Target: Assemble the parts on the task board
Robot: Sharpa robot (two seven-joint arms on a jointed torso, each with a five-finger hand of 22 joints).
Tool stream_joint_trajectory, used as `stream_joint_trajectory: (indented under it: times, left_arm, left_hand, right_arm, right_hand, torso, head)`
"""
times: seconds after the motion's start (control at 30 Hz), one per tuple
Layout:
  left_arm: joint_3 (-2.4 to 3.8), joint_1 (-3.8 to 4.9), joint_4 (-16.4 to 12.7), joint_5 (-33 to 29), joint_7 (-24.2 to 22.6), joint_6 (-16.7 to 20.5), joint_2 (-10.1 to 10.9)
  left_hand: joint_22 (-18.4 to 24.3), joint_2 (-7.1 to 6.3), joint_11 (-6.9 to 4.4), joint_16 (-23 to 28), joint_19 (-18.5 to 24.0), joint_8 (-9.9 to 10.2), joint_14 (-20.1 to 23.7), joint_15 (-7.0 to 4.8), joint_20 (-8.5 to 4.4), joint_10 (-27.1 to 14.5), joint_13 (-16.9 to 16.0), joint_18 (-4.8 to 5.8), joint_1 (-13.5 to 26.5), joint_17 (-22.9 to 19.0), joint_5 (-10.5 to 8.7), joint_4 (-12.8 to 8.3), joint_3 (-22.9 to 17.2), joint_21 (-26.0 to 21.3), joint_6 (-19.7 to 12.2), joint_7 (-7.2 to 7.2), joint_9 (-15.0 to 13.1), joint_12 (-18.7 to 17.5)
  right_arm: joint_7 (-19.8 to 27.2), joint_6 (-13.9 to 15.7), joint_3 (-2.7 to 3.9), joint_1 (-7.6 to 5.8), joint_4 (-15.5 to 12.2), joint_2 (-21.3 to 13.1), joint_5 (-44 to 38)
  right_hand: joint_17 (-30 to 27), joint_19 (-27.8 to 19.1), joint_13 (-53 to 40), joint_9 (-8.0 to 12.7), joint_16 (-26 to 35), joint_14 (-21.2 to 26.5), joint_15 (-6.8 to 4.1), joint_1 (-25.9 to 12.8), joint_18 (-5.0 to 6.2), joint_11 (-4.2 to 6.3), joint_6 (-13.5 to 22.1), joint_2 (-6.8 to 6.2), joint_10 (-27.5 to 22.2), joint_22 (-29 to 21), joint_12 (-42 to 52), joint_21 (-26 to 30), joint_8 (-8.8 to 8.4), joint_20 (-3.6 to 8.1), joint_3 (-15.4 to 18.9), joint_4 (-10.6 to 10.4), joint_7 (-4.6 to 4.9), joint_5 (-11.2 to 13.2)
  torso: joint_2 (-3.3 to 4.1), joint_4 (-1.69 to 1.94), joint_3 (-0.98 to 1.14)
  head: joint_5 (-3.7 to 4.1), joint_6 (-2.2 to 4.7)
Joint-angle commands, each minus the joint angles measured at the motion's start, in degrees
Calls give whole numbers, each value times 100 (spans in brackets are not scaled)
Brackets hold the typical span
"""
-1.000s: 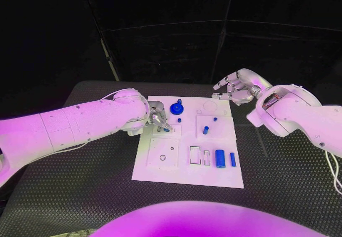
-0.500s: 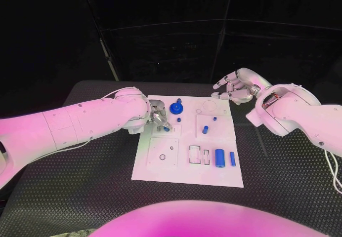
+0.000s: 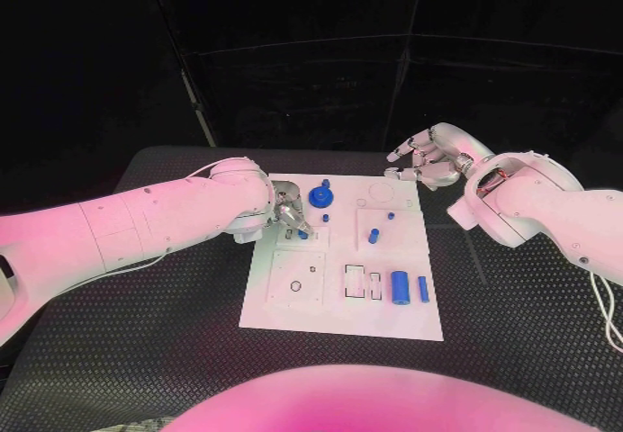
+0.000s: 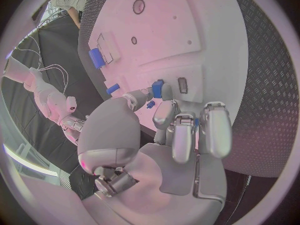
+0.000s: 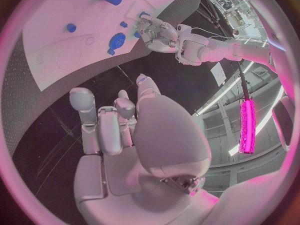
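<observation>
A black table [image 3: 156, 360] with a ribbed, diamond-patterned top sits against dark panelled walls [image 3: 311, 81] (thin pale seams cross them), and a bright pink light tube [image 5: 247, 125] glows beside ceiling strip lights [image 5: 215, 102].

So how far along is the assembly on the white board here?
Early. A round blue part stands at the white task board's far end. The left hand pinches a small blue piece over the board. The blue cylinder and slim blue pin lie loose; the right hand holds nothing.

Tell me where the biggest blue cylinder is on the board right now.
In the head view the big blue cylinder lies on the task board toward its near right corner, between a thinner blue pin and white rectangular slots.
</observation>
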State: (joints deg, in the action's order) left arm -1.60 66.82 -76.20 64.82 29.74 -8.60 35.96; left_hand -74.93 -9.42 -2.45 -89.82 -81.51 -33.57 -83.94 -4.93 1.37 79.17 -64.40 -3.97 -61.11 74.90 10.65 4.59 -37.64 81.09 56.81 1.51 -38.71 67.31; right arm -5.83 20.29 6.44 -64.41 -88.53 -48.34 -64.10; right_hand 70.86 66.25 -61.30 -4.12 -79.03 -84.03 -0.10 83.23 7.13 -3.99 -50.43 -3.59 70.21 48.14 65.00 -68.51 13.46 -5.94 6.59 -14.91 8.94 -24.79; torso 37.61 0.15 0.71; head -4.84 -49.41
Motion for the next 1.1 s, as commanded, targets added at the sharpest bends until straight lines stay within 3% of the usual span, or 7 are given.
stream_joint_trajectory:
  times: [0.03, 0.47, 0.9, 1.1]
  left_arm:
    - [-40, -59, 0, -20, 16, -216, -50]
    - [-39, -59, 42, -19, 26, -200, -57]
    - [-39, -58, 76, 13, 40, -164, -77]
    - [-36, -59, 37, 15, 41, -97, -32]
  left_hand:
    - [-68, 59, -19, -18, -24, 11, -606, -44, -18, 17, -12, 69, 49, 1510, -10, 10, 62, 32, 43, -39, 14, 39]
    - [-107, 95, -43, -18, -58, -22, -606, -63, -38, 83, -66, 77, 348, 1510, -23, 257, 582, 36, 164, -71, 28, 111]
    - [-126, 146, -56, -18, -72, -58, -606, -71, -47, 116, -122, 80, 424, 1510, -24, 381, 826, 38, 216, -87, 21, 169]
    - [-120, 127, -49, -18, -69, -73, -606, -67, -47, 111, -114, 79, 583, 1510, -37, 559, 1130, 25, 226, -77, 20, 166]
  right_arm:
    - [48, 3, 5, -11, -13, 3, -15]
    - [47, 6, 5, -11, -11, 3, -15]
    - [51, 9, 5, -11, -1, 5, -15]
    - [57, 10, 5, -11, 5, 5, -15]
  right_hand:
    - [-4, 1, 5, 7, 31, -193, -56, -24, 86, 33, -20, 17, 14, -6, -23, 28, 27, 28, 8, -19, -30, -16]
    - [-15, -5, 18, 7, 39, -191, -57, -28, 88, 33, -18, 15, 5, -20, -33, 37, 29, 29, 14, -25, -30, -26]
    - [-17, -6, 20, 8, 44, -191, -56, -54, 88, 31, -17, 9, 4, -28, -32, 44, 34, 30, 33, -47, -29, -31]
    - [-20, -6, 21, 9, 46, -191, -56, -59, 88, 31, -17, 8, 4, -29, -32, 45, 35, 30, 36, -52, -29, -32]
  torso:
    - [-3, 3, -1]
    - [-3, 3, 2]
    - [1, 2, 0]
    - [0, 7, -6]
  head:
    - [2, 4]
    - [11, -7]
    - [21, -8]
    - [32, -2]
